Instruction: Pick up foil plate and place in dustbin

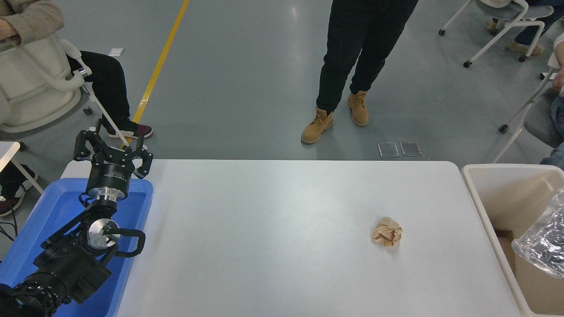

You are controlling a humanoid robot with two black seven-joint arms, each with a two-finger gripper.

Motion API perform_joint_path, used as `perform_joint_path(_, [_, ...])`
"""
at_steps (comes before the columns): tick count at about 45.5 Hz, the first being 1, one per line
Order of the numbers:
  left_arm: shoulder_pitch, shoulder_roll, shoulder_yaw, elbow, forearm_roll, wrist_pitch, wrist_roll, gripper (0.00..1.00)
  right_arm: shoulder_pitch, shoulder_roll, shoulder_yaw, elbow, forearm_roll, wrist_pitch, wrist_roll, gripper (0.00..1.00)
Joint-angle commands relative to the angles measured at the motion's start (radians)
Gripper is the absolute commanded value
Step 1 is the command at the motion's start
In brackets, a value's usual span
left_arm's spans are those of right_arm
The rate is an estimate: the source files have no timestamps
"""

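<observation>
The foil plate [543,240], shiny and crinkled, shows at the right edge of the head view, inside the outline of the dustbin [493,193] and partly cut off by the picture's edge. What holds it, if anything, is out of view. The dustbin is a beige bin that stands against the table's right end. My right gripper is not in view. My left gripper [113,147] is parked at the lower left over a blue tray, open and empty.
A crumpled brown paper ball [387,231] lies on the white table [273,220], right of the middle. The blue tray [136,207] sits at the table's left end. A person in tan boots [339,116] stands beyond the far edge. People sit on chairs at the far left and far right.
</observation>
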Motion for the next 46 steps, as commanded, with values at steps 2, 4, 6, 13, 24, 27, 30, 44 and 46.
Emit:
perform_joint_path(2, [0.0, 0.0, -0.001, -0.001, 0.0, 0.0, 0.0, 0.99, 0.047, 0.003, -0.009, 0.003, 0.001, -0.04, 0.0, 0.87])
perform_joint_path(4, [0.0, 0.0, 0.0, 0.001, 0.0, 0.0, 0.0, 0.99, 0.062, 0.003, -0.011, 0.003, 0.001, -0.04, 0.0, 0.93])
perform_joint_path(6, [0.0, 0.0, 0.0, 0.001, 0.0, 0.0, 0.0, 0.99, 0.077, 0.003, -0.014, 0.005, 0.001, -0.04, 0.0, 0.99])
perform_joint_path(13, [0.0, 0.0, -0.001, -0.001, 0.0, 0.0, 0.0, 0.99, 0.137, 0.002, -0.02, 0.017, -0.001, -0.034, 0.0, 0.99])
perform_joint_path(24, [0.0, 0.0, -0.001, 0.001, 0.0, 0.0, 0.0, 0.99, 0.254, 0.002, -0.208, 0.066, -0.002, -0.031, 0.005, 0.99])
perform_joint_path(27, [0.0, 0.0, -0.001, 0.001, 0.0, 0.0, 0.0, 0.99, 0.297, 0.003, -0.286, 0.085, -0.002, -0.033, 0.005, 0.99])
perform_joint_path(30, [0.0, 0.0, 0.0, -0.001, 0.0, 0.0, 0.0, 0.99, 0.35, 0.003, -0.349, 0.106, -0.002, -0.033, 0.005, 0.99])
perform_joint_path(44, [0.0, -0.001, 0.0, -0.001, 0.0, 0.0, 0.0, 0.99, 0.755, -0.006, -0.598, 0.39, -0.012, -0.027, 0.006, 1.0])
perform_joint_path(46, [0.0, 0.0, -0.001, -0.001, 0.0, 0.0, 0.0, 0.99, 0.818, -0.006, -0.623, 0.44, -0.016, -0.027, 0.006, 1.0])
